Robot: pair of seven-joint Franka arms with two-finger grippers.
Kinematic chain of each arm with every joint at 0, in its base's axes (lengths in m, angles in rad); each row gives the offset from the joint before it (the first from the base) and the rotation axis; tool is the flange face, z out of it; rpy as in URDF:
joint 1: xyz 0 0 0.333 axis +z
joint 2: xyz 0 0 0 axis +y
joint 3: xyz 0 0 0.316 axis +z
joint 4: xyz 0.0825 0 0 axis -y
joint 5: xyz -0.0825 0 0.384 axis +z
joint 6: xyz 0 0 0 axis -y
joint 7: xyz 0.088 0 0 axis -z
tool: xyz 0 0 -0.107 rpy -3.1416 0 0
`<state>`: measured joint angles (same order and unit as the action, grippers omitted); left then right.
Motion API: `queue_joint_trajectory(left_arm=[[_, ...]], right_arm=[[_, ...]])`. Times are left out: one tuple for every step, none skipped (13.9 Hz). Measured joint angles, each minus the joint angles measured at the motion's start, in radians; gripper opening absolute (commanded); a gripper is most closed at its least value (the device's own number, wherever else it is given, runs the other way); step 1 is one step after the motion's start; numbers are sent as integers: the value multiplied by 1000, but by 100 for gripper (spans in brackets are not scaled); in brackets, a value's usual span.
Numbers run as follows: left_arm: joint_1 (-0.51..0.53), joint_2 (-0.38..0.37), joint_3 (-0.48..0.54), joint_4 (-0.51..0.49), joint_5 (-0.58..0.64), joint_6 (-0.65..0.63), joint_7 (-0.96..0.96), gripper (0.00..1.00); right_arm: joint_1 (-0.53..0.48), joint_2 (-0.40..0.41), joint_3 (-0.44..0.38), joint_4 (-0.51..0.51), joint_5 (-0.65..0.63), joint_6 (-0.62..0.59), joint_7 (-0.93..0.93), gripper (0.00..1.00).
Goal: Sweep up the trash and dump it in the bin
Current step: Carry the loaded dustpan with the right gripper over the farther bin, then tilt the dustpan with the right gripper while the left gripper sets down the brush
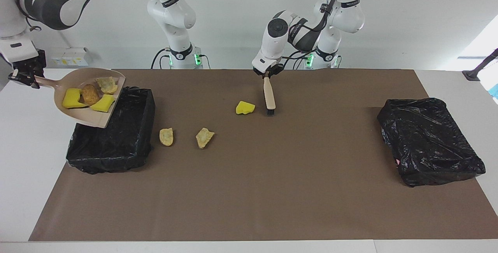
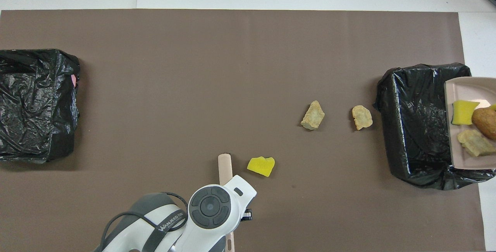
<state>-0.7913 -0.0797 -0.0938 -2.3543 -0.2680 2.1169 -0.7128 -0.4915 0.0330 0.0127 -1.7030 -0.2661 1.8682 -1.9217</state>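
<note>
Trash (image 1: 90,96) rides in dustpan (image 1: 79,115), right claw (image 1: 24,78) clamped on its handle over bin (image 1: 128,136); left claw (image 1: 267,73) grips brush (image 1: 268,94), sponge piece (image 1: 244,108) at its 9 o'clock.

1. A high camera across the table (image 1: 249,206) faces the two robots, taking in the whole brown mat (image 1: 272,159) and both arm bases from a distance.
2. A second camera above the robots' end looks steeply down and forward.
3. Both views share the mat and its two black-lined bins (image 1: 111,132) (image 2: 37,104), half a turn apart.
</note>
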Motion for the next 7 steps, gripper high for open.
queue_joint_trajectory(left_arm=[[0, 0, 0, -4, 0, 9, 13, 0], [0, 2, 0, -9, 0, 12, 35, 0], [0, 5, 0, -12, 0, 14, 54, 0], [0, 8, 0, -14, 0, 16, 65, 0], [0, 11, 0, -14, 0, 19, 68, 0], [0, 12, 0, -14, 0, 22, 68, 0], [0, 13, 0, -14, 0, 24, 67, 0]], right_arm=[[1, 0, 1, 0, -10, 0, 0, 0], [1, 0, 3, -1, -25, 4, 0, 0], [3, -1, 5, -5, -37, 20, 0, 0], [5, -1, 6, -12, -43, 38, 0, 0], [9, -1, 8, -17, -49, 46, 2, 0], [19, -1, 9, -21, -57, 50, 13, 0], [36, -2, 12, -28, -73, 51, 39, 0]])
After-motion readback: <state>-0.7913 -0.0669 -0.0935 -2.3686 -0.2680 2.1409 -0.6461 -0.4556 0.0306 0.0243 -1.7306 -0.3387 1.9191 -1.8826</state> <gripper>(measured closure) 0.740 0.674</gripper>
